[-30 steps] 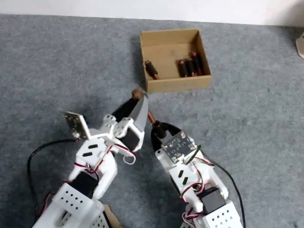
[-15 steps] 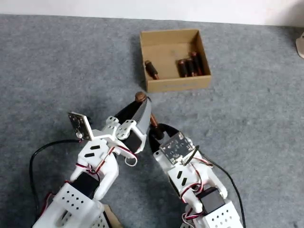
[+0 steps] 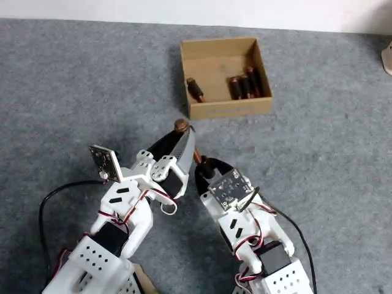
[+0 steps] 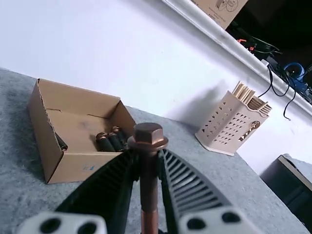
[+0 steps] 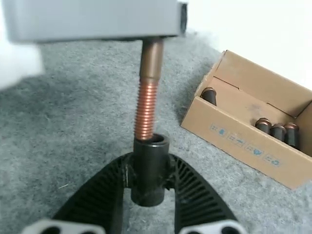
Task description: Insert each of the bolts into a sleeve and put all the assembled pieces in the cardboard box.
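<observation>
The left gripper [image 4: 146, 157] clamps the bolt [image 4: 150, 139], its head toward the cardboard box [image 3: 228, 109] (assembled pieces [image 3: 244, 86] inside) and its threaded tip entering the sleeve [image 5: 150, 179], which the right gripper [image 5: 149, 163] grasps.

Copper bolt [image 5: 148, 92]: hex head at far end, threaded tip just inside mouth of black sleeve [image 5: 150, 168]. Cardboard box [image 3: 229, 109] open-topped, just beyond; four assembled pieces [image 3: 244, 84] inside, one left, three side by side right.

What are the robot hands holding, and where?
Left gripper pinches the bolt by its shank, under the head; right gripper clamps the sleeve by its sides.
</observation>
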Motion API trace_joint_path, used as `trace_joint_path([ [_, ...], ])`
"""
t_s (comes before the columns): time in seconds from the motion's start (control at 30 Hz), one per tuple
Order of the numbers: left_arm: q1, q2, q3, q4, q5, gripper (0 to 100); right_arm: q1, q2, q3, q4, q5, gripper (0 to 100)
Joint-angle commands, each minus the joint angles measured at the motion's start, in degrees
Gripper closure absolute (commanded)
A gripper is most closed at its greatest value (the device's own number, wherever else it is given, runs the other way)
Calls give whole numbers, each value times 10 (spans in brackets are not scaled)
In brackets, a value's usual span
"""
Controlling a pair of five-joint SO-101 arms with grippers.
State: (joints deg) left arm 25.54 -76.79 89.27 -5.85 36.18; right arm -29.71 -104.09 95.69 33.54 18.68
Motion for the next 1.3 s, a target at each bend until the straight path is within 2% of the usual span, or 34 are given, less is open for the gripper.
trace_joint_path([
  [0.0, 9, 1, -6, -11, 8, 995, 6, -10, 23, -17, -5, 994],
  [0.43, 9, 1, -4, -12, 8, 995, -4, -10, 15, -17, -7, 994],
  [0.57, 8, 1, -4, -12, 8, 995, -16, -10, -3, -15, -49, 994],
  [0.8, 7, 1, -4, -12, 8, 995, -40, -10, -2, -15, -50, 994],
  [1.13, 9, 1, 3, -9, 3, 995, -37, -10, -3, -18, -50, 994],
  [1.27, 16, 1, 9, -8, -22, 995, -36, -10, -3, -48, -49, 994],
])
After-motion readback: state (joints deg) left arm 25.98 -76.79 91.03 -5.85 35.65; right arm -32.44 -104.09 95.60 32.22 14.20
